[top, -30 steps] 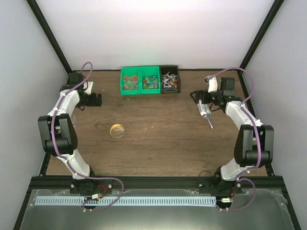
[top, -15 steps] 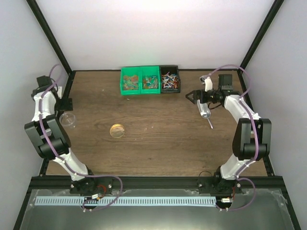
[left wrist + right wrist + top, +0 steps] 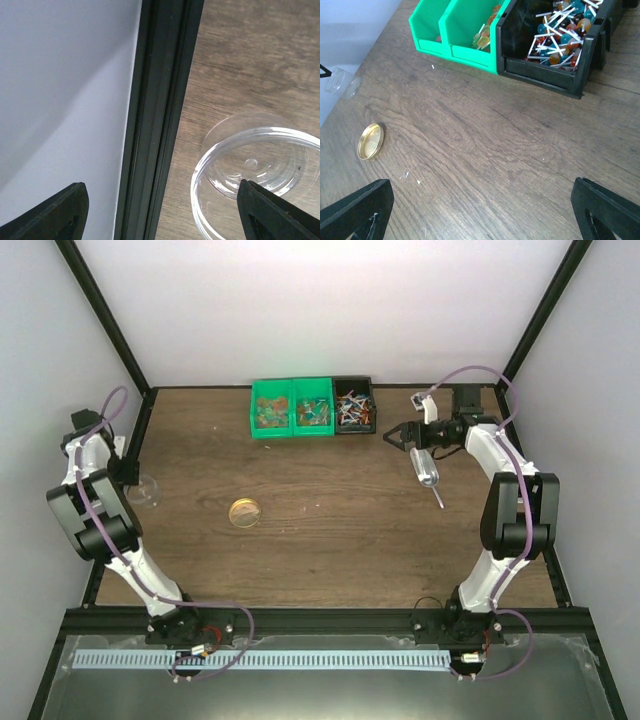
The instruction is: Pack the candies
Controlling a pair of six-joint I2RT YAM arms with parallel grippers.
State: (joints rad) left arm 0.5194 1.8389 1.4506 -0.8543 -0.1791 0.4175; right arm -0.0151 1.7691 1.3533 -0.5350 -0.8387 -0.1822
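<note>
Only the overhead view takes in both arms at once, and only it shows the metal scoop (image 3: 430, 475), which lies on the table (image 3: 340, 550) just on the near side of the right gripper (image 3: 396, 436). The candies (image 3: 313, 412) sit at the far edge, in two green bins (image 3: 292, 433) and in the black bin (image 3: 354, 431) touching them on the right. The right wrist view reads them better: unwrapped sweets, some on white sticks, in the green bins, and sweets on white sticks piled in the black one. That view also shows the gold lid (image 3: 370, 141) lying on bare wood, well apart from the bins. The clear jar (image 3: 255, 175) is a small shape by the left edge from above, but the left wrist view looks into its open mouth, with the black frame rail (image 3: 160, 115) and the wall (image 3: 60, 90) beside it.

The left arm is folded tightly at the table's left edge, with the left gripper (image 3: 128, 475) at the jar. Its jaws stand wide apart and grip nothing; one finger hangs past the rail and the other lies over the jar's near rim, and whether it touches cannot be told. The right arm reaches up the right side and bends in toward the black bin. Its jaws are spread fully, with only wood between them
</note>
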